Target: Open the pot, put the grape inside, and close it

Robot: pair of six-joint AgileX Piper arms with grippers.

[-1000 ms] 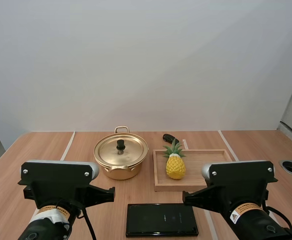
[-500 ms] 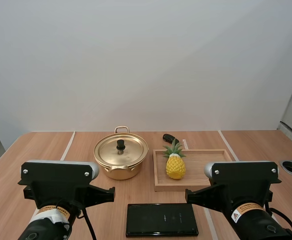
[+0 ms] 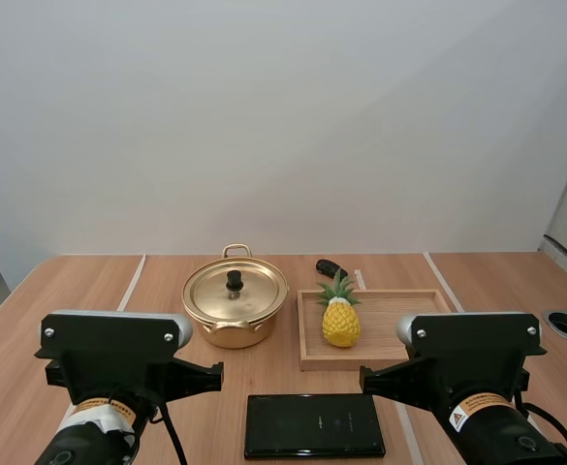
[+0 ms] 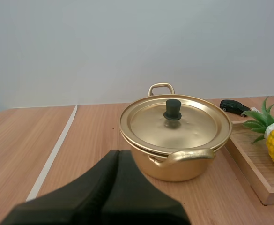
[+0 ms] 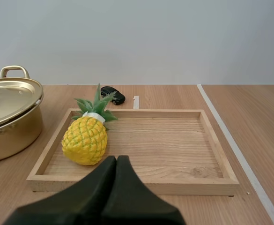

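The pot [image 3: 236, 308] sits well back on the wooden table [image 3: 89, 291]. It is a shiny gold colour, round and shallow. Its lid [image 3: 252, 293] is on and seated evenly all round the rim, with faint dimples on the metal. A small black knob [image 3: 235, 280] stands upright at the centre of the lid. One loop handle [image 4: 183, 157] faces the arms and another handle [image 3: 236, 250] sticks out on the far side.

Just to the right of the pot, close but not touching, lies a wooden tray [image 3: 399, 305]. In it, at the end nearest the pot, is the only fruit on the table, a pineapple [image 3: 340, 320]. It has a yellow body scored with a criss-cross pattern, a pale band at the neck and a spiky green crown pointing away from the arms. It lies on its side.

Beyond the tray, further back than the pot and off to its right, is a small black object [image 3: 330, 267]. I cannot make out what it is. On the near side of the pot, and a little to its right, a flat black slab [image 3: 314, 425] lies on the table.

The left gripper [image 4: 118, 161] hangs on the near side of the pot, pointed at it and clear of it. Its fingers are pressed together with nothing between them. The right gripper [image 5: 116, 161] is off to the pot's right, facing the tray's near edge. Its fingers are likewise pressed together and hold nothing.
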